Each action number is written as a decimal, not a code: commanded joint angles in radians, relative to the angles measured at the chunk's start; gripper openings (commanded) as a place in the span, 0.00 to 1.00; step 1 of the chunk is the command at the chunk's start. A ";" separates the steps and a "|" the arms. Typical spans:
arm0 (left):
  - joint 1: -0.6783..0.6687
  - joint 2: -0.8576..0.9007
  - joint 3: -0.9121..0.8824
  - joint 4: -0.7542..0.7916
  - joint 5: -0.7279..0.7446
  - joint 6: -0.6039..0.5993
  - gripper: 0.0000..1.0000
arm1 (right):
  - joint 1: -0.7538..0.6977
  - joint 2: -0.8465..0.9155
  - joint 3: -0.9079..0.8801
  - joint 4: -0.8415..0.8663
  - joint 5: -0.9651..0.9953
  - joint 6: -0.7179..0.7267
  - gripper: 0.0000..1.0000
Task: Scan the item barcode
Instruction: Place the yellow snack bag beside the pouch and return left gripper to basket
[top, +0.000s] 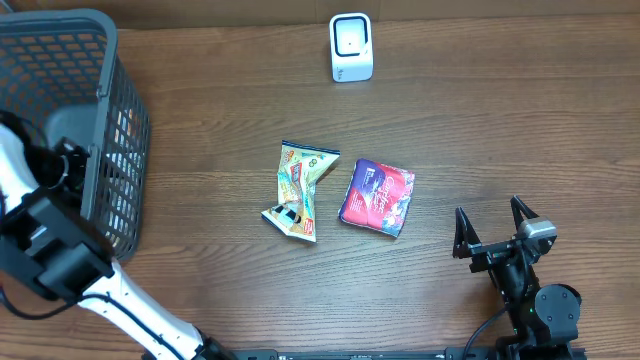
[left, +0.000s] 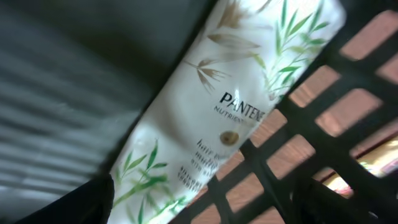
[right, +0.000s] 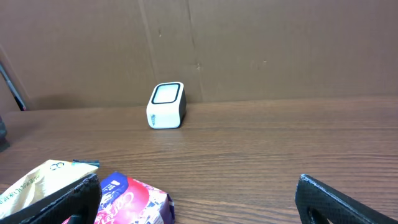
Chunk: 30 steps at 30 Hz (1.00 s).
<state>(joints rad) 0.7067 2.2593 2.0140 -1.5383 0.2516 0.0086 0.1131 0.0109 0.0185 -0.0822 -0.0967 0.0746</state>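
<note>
Around: a yellow snack packet (top: 297, 190) and a purple packet (top: 377, 196) are laid just beside each other at the middle of the bench (top: 500, 120); a white scanner (top: 351, 47) is stood by its far edge.
Basket (top: 120, 170): placed at the far left corner; a white shampoo bottle (left: 217, 106) is seen inside, against the mesh.
Left tool (left: 205, 190): spread, held near the bottle, nothing pinched.
Right tool (top: 491, 220): spread, empty, by the near right corner.
</note>
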 joint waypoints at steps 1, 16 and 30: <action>-0.034 0.009 -0.022 0.001 -0.080 0.013 0.83 | 0.003 -0.008 -0.010 0.005 0.006 -0.004 1.00; -0.087 0.009 -0.221 0.159 -0.212 -0.016 0.63 | 0.003 -0.008 -0.010 0.005 0.006 -0.004 1.00; -0.085 0.008 0.146 -0.050 -0.225 -0.129 0.04 | 0.003 -0.008 -0.010 0.005 0.006 -0.004 1.00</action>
<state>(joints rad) 0.6285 2.2864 1.9865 -1.5402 0.0051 -0.0448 0.1127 0.0109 0.0185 -0.0814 -0.0967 0.0742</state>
